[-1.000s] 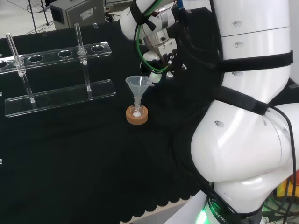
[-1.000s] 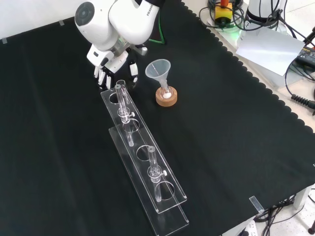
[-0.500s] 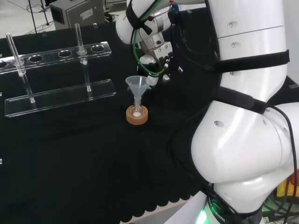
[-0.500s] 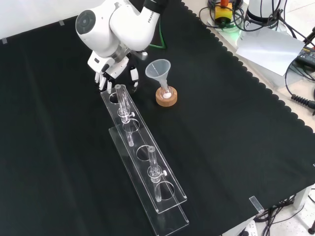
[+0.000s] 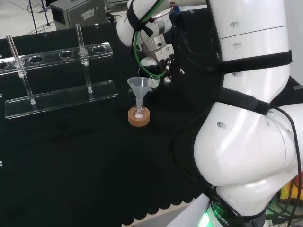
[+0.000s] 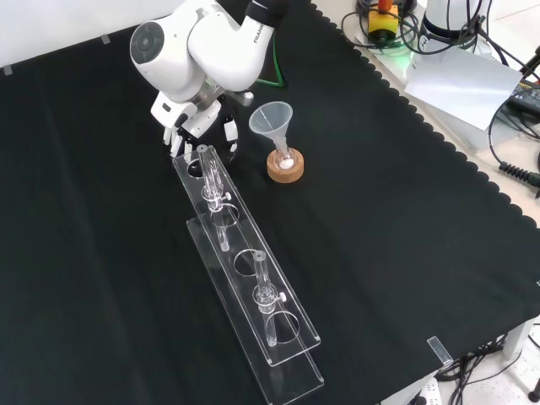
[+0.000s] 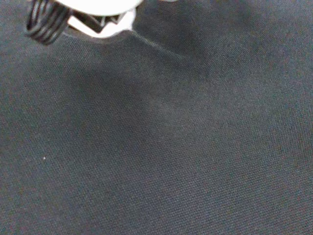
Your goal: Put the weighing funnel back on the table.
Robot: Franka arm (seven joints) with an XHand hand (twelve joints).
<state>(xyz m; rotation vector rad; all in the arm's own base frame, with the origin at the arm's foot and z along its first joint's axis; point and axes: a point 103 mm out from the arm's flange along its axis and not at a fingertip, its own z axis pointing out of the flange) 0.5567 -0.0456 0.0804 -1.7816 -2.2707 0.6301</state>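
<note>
— Where is the weighing funnel?
— In the head view a small clear piece, the weighing funnel, sits at the fingertips of the hand. It is just right of the rim of the funnel, and it looks to be up off the cloth
— So the hand has it?
— It looks so: the fingers are bent downward and drawn in round that piece, not spread. In the front view the hand hangs under the white arm link, fingertips pointing down. It is just beyond the far end of the clear rack and left of the funnel, which stands mouth up in its flask on the cork ring
— Which way does it point?
— Too small and clear to say. In the wrist view a thin pale line slants away from the white part of the hand across the cloth. That may be its edge, but I cannot tell stem from scoop, nor its long axis
</note>
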